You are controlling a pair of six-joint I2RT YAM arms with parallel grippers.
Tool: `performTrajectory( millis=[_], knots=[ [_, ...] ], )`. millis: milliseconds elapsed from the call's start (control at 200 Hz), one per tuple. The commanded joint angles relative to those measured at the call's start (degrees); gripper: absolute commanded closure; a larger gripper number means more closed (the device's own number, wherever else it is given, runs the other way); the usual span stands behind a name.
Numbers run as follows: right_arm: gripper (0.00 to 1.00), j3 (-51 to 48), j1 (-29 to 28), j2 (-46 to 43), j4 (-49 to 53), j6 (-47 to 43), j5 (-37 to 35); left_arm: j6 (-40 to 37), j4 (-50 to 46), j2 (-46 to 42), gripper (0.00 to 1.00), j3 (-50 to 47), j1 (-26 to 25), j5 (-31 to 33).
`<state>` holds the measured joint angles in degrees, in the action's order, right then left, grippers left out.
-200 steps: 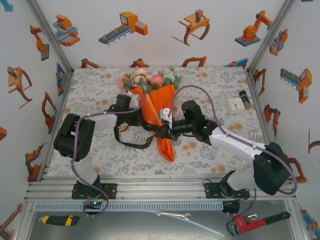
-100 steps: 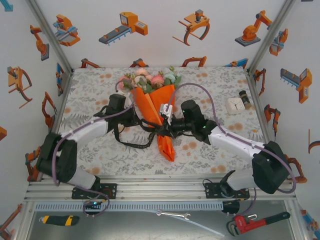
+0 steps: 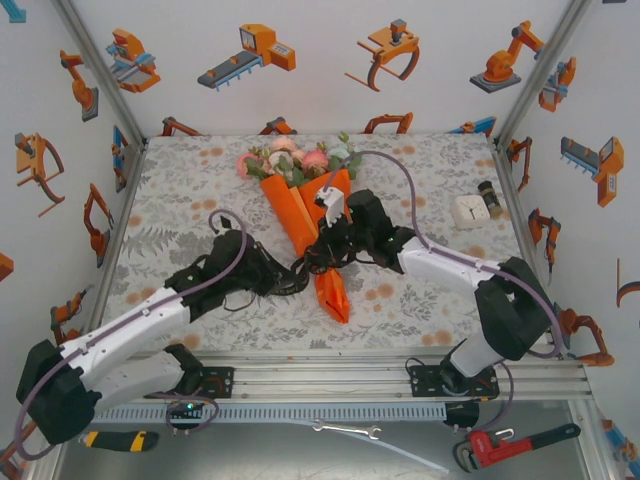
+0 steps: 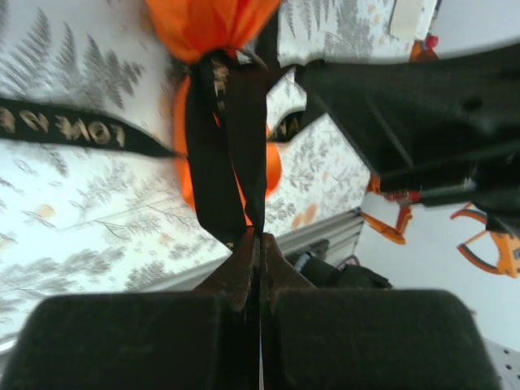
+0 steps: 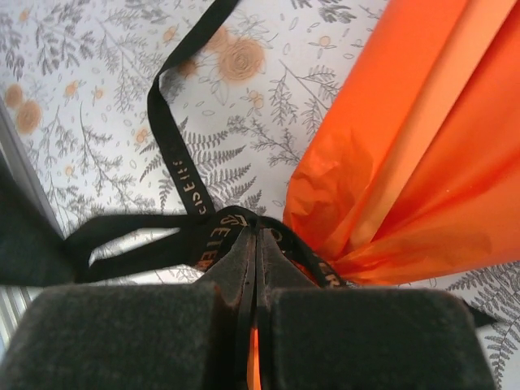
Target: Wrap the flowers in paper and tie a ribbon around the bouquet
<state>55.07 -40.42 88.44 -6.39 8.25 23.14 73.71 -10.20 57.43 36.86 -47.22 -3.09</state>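
Note:
The bouquet (image 3: 303, 213), a cone of orange paper (image 5: 414, 154), lies on the floral tablecloth. The flowers (image 3: 292, 160) point to the far side and the tip points toward me. A black ribbon (image 4: 213, 154) with faint lettering circles the cone's narrow waist. My left gripper (image 4: 258, 237) is shut on a doubled strand of that ribbon, just left of the cone's lower part. From the right, my right gripper (image 5: 258, 233) is shut on another ribbon strand (image 5: 175, 154) right against the crumpled paper. Both grippers (image 3: 292, 272) (image 3: 316, 257) sit close together beside the cone.
A small white clock (image 3: 468, 210) and a dark little bottle (image 3: 488, 194) stand at the right of the table. Beyond the table's near edge lie a red pipe wrench (image 3: 505, 445), a spanner (image 3: 345, 430) and a utility knife (image 3: 115, 438).
My left gripper has swung from the bouquet's left side up and toward the near side and closed on the ribbon. The right gripper has shifted slightly down and left, still shut.

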Motion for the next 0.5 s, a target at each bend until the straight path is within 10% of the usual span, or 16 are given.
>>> performTrajectory(
  millis=[0, 496],
  knots=[
    [1.00, 2.20, 1.45, 0.59, -0.85, 4.58, -1.32, 10.15, 6.53, 3.04, 1.00, -0.45, -7.13, 10.61],
    [1.00, 0.65, 2.08, -2.63, -0.02, 4.91, -0.70, 4.50, 24.81, 34.59, 0.93, 13.15, -14.85, 14.14]
  ],
)
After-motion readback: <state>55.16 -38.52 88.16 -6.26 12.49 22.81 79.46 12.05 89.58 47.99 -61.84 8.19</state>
